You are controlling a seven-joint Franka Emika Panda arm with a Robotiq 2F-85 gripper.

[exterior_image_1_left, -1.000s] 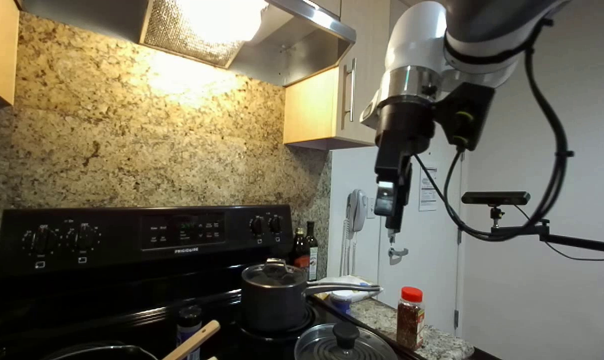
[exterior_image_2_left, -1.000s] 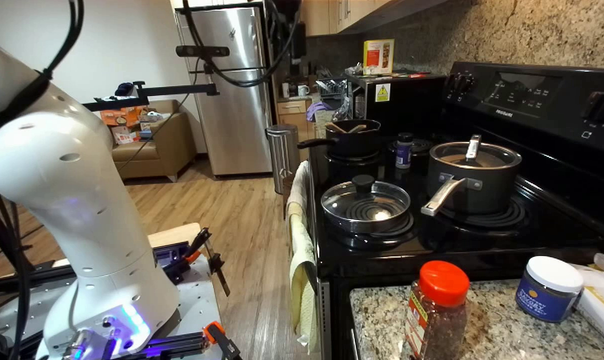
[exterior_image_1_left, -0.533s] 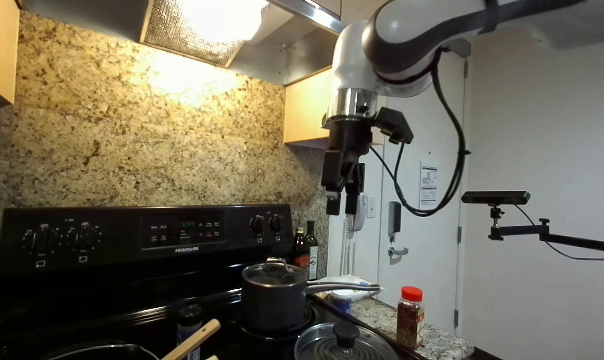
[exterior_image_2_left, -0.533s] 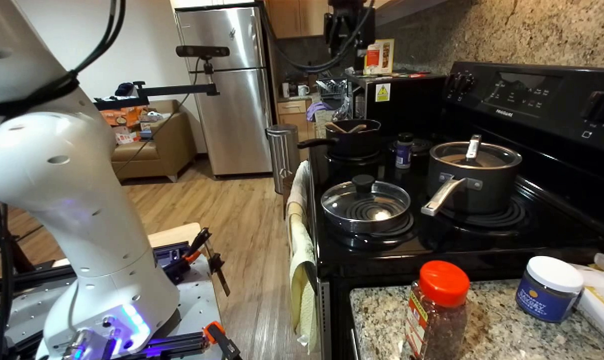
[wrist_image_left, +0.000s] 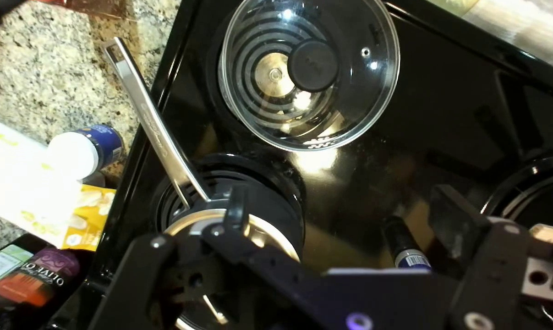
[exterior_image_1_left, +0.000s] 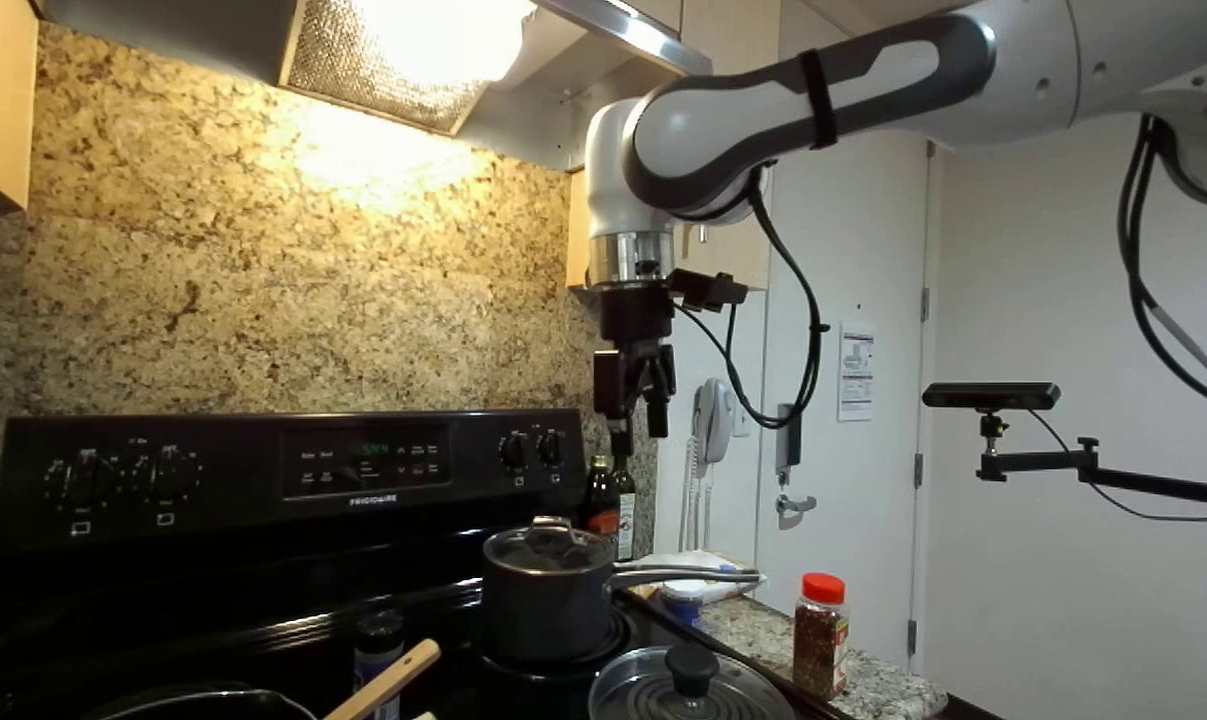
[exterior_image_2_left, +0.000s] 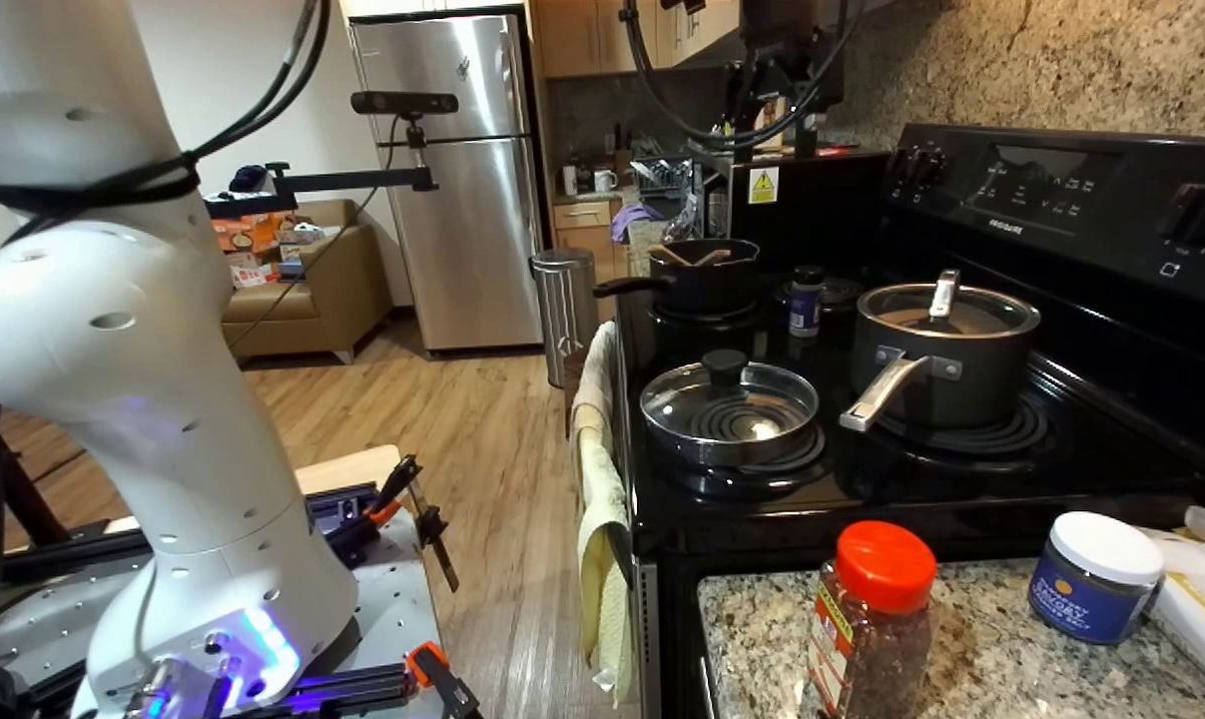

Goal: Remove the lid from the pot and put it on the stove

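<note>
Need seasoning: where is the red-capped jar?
In an exterior view, low, right of centre, the red-capped jar stands on the granite counter, left of the blue jar.

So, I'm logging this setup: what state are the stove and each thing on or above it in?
Wide black stove: display lit
Grey metal saucepan: upright, covered
Round glass lid with silver handle: on the saucepan
Round glass lid with black knob: on the stove, knob up
Round black pan: uncovered
Slim purple-labelled bottle: capped, upright
Black two-fingered end effector: open, empty
White hood light: on
</note>
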